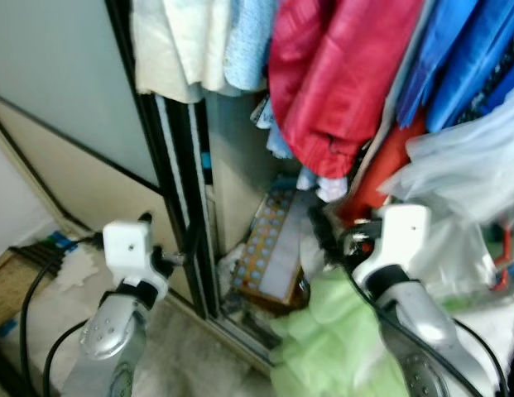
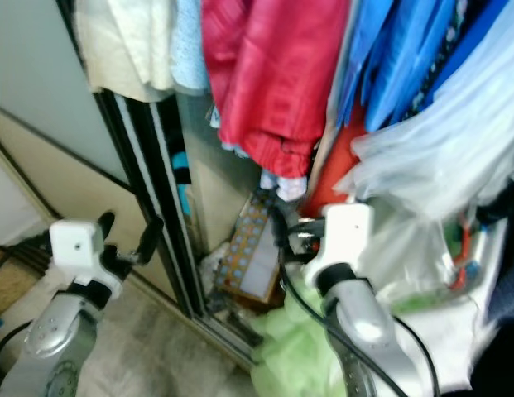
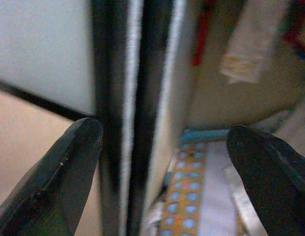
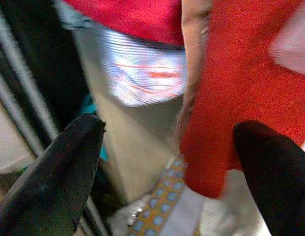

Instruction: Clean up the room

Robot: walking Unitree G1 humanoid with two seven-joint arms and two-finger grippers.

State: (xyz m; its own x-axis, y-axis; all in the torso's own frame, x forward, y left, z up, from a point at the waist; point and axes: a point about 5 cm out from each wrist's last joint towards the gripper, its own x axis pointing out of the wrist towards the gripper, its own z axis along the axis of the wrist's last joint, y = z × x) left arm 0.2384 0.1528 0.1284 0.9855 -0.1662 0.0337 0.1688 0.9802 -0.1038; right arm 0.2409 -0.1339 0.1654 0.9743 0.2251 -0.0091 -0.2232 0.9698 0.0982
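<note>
Left pincer (image 2: 128, 236): fingers spread wide, holding nothing, poised at the dark edge of the sliding wardrobe door (image 1: 184, 190); right pincer (image 1: 327, 236): fingers likewise well apart and empty, reaching into the wardrobe below the hanging red garment (image 1: 339, 74); light green cloth (image 1: 339, 339) heaped on the floor under the right arm, at the wardrobe's threshold; patterned box (image 1: 269, 248) with blue squares leaning inside, just beyond both pincers; blue clothes (image 1: 468, 58) and a pale plastic cover (image 1: 472, 165) crowd the right side; cream garments (image 1: 186, 41) hang over the door.
</note>
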